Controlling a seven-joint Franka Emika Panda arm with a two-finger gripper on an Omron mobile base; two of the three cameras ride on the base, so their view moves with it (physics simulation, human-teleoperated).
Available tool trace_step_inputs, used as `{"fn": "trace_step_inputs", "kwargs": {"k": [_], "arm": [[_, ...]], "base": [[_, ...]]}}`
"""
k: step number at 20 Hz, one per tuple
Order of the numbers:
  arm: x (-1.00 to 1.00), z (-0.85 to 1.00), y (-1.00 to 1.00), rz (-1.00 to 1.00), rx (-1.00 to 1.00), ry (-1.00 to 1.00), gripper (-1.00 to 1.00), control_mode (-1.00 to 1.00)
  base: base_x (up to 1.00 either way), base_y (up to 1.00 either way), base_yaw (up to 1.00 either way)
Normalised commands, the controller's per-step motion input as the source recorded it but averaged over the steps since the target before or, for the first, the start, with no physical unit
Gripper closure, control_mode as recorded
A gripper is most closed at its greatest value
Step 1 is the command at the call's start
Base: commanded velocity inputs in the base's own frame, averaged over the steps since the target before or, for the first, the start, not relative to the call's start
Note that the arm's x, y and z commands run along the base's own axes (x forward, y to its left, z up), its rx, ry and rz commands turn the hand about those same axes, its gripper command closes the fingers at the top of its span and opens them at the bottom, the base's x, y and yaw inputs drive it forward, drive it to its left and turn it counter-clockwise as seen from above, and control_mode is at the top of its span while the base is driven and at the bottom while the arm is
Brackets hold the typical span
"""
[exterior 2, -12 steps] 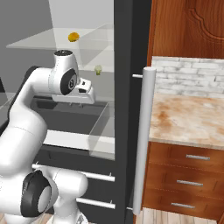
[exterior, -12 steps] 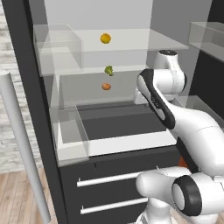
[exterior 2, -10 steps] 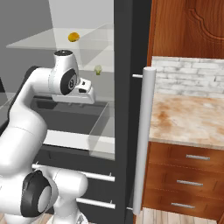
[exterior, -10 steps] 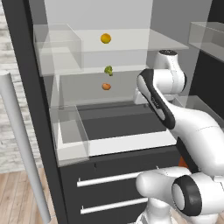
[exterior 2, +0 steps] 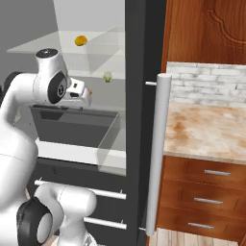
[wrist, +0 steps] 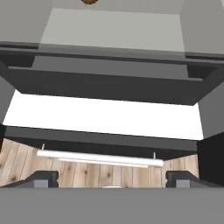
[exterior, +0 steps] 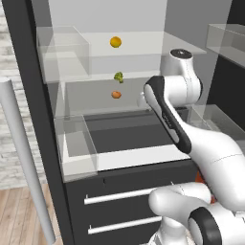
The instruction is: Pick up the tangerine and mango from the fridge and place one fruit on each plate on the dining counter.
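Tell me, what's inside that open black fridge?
Inside the fridge, a yellow mango sits on the upper glass shelf. Lower down are a green broccoli-like piece and an orange tangerine. The robot's arm covers the right part of the shelves.

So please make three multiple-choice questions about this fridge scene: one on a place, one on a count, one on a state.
1. Where is the mango?
A. on the shelf above the tangerine
B. in the bottom drawer
C. on the floor

2. How many food pieces lie in the fridge?
A. one
B. three
C. five

3. How is the gripper?
A. shut on the mango
B. shut on nothing
C. open, holding nothing

Answers: 1 A, the yellow fruit sits highest. 2 B, mango, green piece and tangerine. 3 C, the hand view shows its tips far apart with nothing between.
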Motion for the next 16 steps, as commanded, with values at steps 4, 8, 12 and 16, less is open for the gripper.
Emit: {"fn": "trace_step_inputs", "kwargs": {"k": [4, 8, 12, 16], "arm": [[-0.16, 0.66, 0.44, 0.0, 0.01, -0.43, -1.0, -1.0], [0.43, 0.18, 0.19, -0.01, 0.0, -0.34, -1.0, -1.0], [1.0, -0.18, 0.0, -0.03, 0.0, -0.06, -1.0, -1.0], [1.0, -0.56, 0.0, -0.01, 0.01, 0.0, -1.0, -1.0]], "base": [[0.0, 0.0, 0.0], [0.0, 0.0, 0.0], [0.0, 0.0, 0.0], [0.0, 0.0, 0.0]]}}
